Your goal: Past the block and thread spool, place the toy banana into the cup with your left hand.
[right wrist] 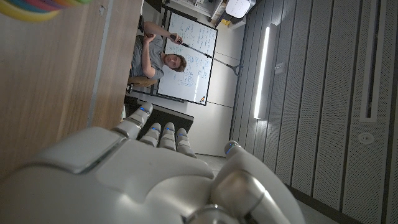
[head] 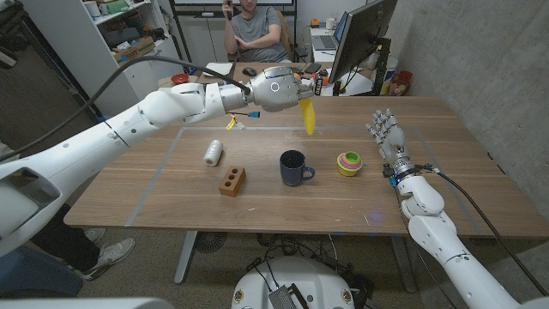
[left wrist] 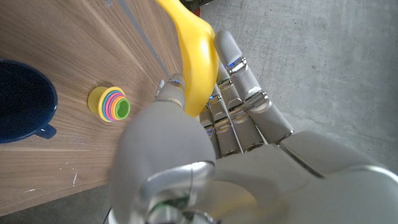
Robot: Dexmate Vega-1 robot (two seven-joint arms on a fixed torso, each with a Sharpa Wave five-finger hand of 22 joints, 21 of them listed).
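Left robot hand (head: 279,89) raised at upper centre of head view, fingers closed around toy banana (head: 309,118), hanging above and slightly right of dark blue cup (head: 293,167). Thread spool (head: 213,154) and brown block (head: 232,181) left of cup on tabletop (head: 154,193). Right robot hand (head: 386,131) at right, fingers extended, holding nothing.

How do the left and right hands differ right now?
The left hand hangs in the air beyond the cup and grips the toy banana; the right hand holds nothing. The left hand's fingers wrap the banana; the right hand's fingers are straight, well above the table. Both are the same grey build.
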